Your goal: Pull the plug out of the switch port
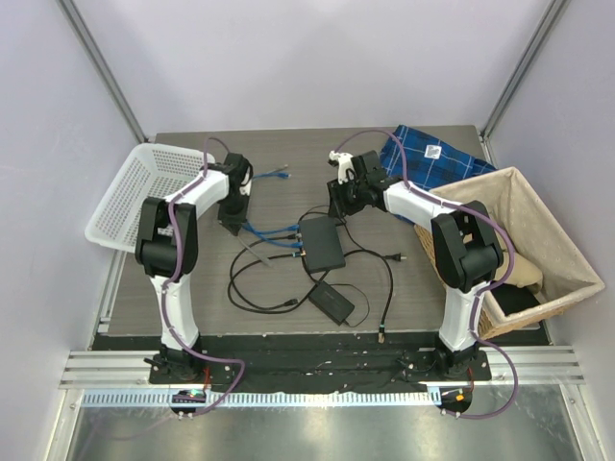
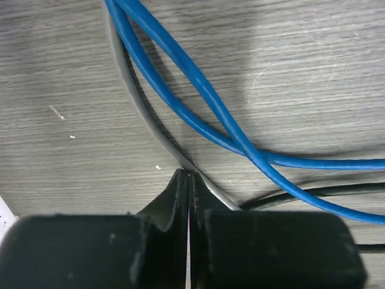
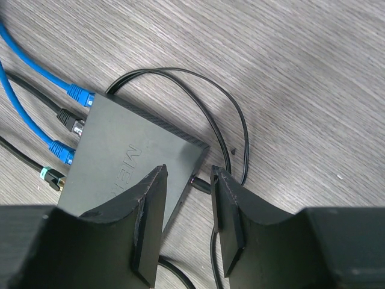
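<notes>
Ported edge of the switch (image 1: 323,242) faces the left arm, so its plugs (image 3: 62,150) pull out leftward.
The left gripper (image 2: 187,176) is pinched fully together at the grey cable (image 2: 144,114), short of the plugs; whether it nips the cable I cannot tell. The right gripper (image 3: 187,171) — half spread — straddles the box's opposite corner.

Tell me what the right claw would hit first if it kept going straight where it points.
Most likely the dark grey switch box: the right claw straddles its edge, one finger over the top. Depth is hard to judge.
</notes>
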